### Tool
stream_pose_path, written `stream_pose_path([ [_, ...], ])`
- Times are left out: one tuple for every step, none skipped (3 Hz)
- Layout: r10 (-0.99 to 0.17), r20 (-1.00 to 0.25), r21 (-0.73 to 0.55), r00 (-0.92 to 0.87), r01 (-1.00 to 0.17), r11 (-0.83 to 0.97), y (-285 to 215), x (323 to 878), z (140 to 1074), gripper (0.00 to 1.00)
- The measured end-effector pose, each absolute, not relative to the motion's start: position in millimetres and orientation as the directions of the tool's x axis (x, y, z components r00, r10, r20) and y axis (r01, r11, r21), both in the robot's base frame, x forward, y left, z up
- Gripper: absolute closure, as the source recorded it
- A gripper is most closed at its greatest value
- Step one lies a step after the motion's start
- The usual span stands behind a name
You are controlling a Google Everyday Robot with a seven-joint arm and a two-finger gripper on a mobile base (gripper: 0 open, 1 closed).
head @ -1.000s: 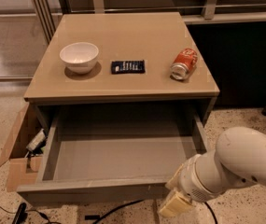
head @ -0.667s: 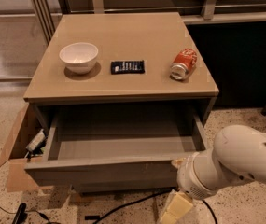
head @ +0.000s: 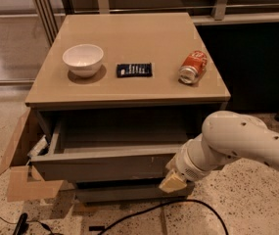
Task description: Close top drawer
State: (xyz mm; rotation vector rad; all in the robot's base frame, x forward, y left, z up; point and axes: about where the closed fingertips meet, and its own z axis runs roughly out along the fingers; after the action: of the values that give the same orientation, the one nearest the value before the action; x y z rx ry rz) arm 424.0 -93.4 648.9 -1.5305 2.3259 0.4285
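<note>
The top drawer [head: 104, 166] of the tan-topped cabinet [head: 129, 96] stands partly open, its grey-taupe front out a short way and a strip of its grey inside [head: 119, 140] showing. My gripper [head: 172, 182] is at the right end of the drawer front, low, with its beige tip against or just in front of the panel. The white arm [head: 237, 143] comes in from the right.
On the cabinet top are a white bowl [head: 83, 58], a black packet [head: 134, 70] and a red can [head: 193, 66] lying on its side. A brown cardboard box [head: 19, 155] stands at the cabinet's left. A lower drawer front [head: 124, 193] and a black cable [head: 149, 212] lie below.
The top drawer has slid well back into the cabinet, so less of its inside shows. My arm and gripper have moved forward with the drawer front.
</note>
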Motion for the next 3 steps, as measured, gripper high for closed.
stream_pose_path([
  [-0.84, -0.405, 0.011, -0.361, -0.92, 0.391, -98, 453, 647, 0.77],
  [-0.84, -0.405, 0.011, -0.361, -0.92, 0.391, -98, 453, 647, 0.63],
  [-0.843, -0.42, 0.031, -0.337, -0.933, 0.358, -95, 432, 647, 0.4],
])
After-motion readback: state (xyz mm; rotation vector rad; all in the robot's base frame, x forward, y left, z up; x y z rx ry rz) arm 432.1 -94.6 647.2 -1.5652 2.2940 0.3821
